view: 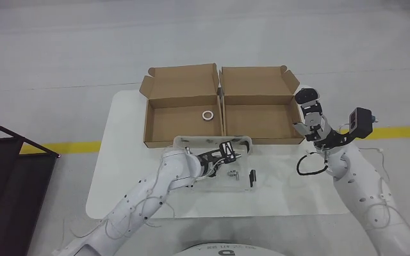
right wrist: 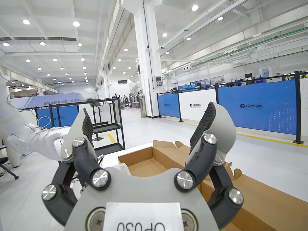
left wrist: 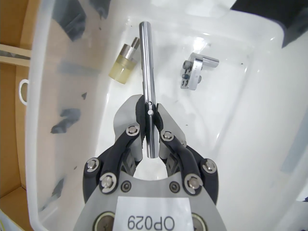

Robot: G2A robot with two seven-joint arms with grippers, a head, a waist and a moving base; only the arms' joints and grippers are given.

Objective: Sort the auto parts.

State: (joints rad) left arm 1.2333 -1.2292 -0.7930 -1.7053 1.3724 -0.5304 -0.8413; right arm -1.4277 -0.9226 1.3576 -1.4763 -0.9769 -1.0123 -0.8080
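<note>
My left gripper [left wrist: 150,109] is shut on a polished steel rod [left wrist: 147,68], holding it near one end inside the clear plastic bin [left wrist: 259,111]. On the bin floor a yellowish cylinder with a threaded stud [left wrist: 124,65] lies beside the rod, and a small metal bracket [left wrist: 194,72] lies on the other side. From above, the left gripper [view: 225,151] is over the bin [view: 186,142] at the table's front. My right gripper [right wrist: 149,121] is open and holds nothing. It is raised at the right of the table [view: 309,110], beside the right box.
Two open cardboard boxes stand side by side behind the bin. The left box [view: 168,125] holds a white ring [view: 207,115]; the right box [view: 259,123] has a bare floor. A patch of black tape is stuck on the wall at the bin's right end.
</note>
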